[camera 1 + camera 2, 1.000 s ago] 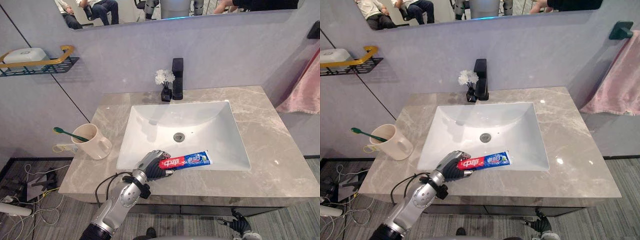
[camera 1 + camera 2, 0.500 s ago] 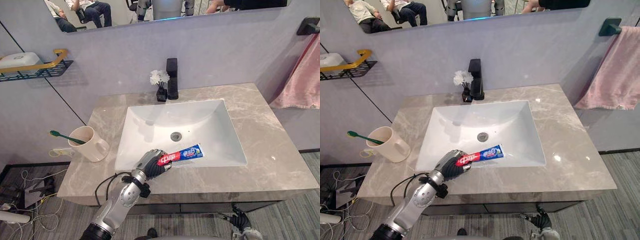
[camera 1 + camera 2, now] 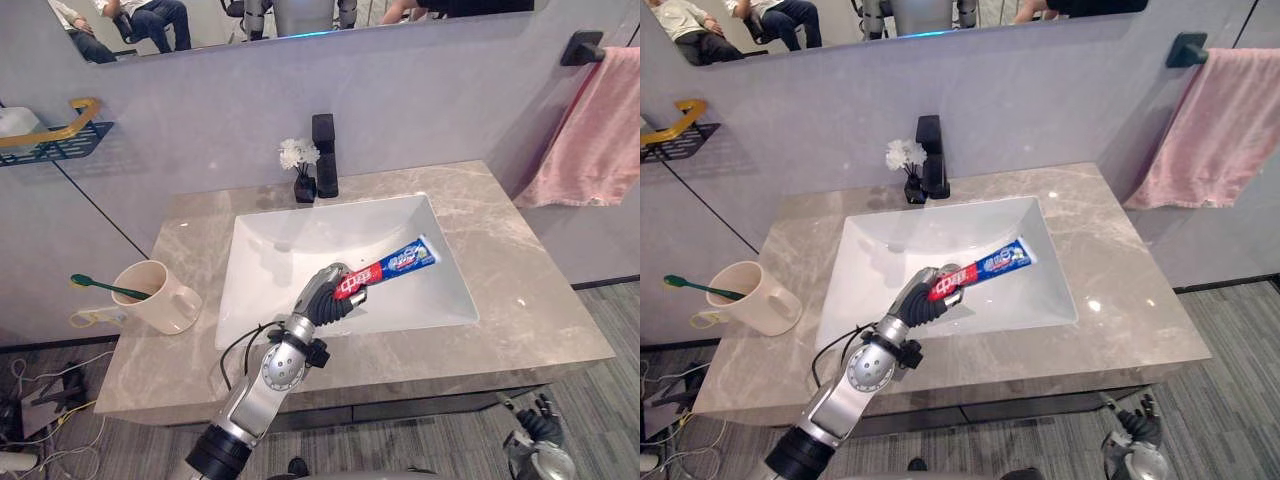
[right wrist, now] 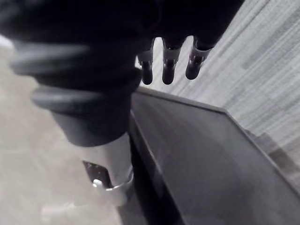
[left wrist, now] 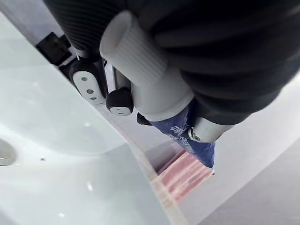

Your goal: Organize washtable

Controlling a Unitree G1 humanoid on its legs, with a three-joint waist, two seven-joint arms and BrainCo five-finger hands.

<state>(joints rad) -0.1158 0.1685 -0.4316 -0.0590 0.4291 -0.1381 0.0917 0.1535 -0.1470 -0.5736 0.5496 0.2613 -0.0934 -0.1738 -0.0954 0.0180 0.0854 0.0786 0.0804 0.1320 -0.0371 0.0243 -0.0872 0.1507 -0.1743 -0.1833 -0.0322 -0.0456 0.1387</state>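
Left eye view: the left robot hand (image 3: 322,298) curls around the toothpaste tube (image 3: 398,265), slanting over the sink (image 3: 290,250).

Red-and-blue toothpaste tube (image 3: 400,265) — white sink (image 3: 300,240), grey marbled counter (image 3: 540,300), cream mug (image 3: 150,300) — pink towel (image 3: 590,130).

My left hand (image 3: 326,296) is higher over the sink (image 3: 290,245) now than a second ago, and the toothpaste tube (image 3: 398,266) points up-and-away instead of lying level.
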